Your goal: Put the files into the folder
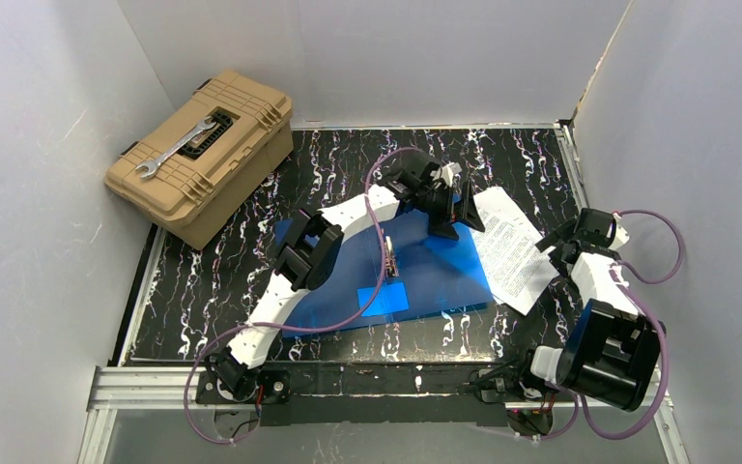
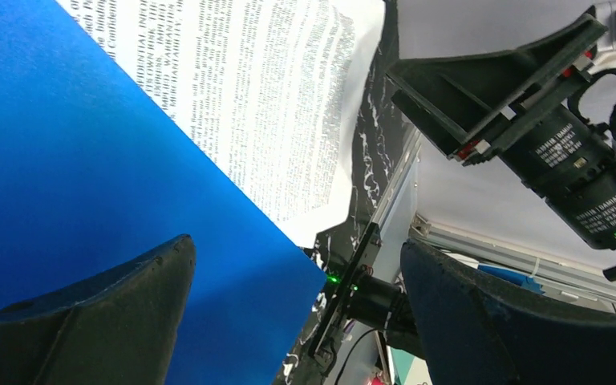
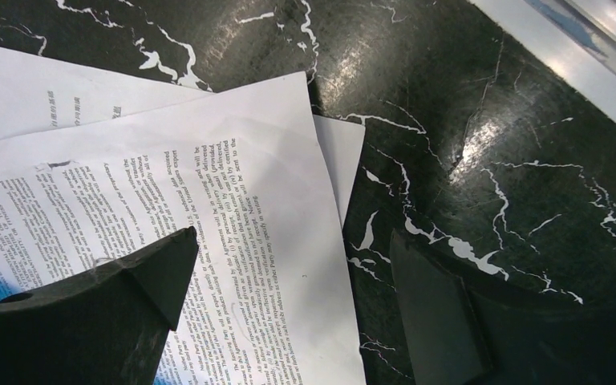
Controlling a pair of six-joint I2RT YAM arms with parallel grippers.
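A bright-blue folder (image 1: 435, 275) lies flat in the middle of the black, white-veined counter (image 1: 203, 290), with a lighter blue square (image 1: 384, 301) near its front edge. The white printed files (image 1: 514, 253) lie against its right edge, fanned out toward the right. The left arm (image 1: 348, 217) stretches across the folder, its jaws above the far right corner. The right arm (image 1: 594, 275) is folded at the right, its tip near the files. A tan toolbox (image 1: 237, 169) sits at the far left, a wrench (image 1: 176, 150) on its lid.
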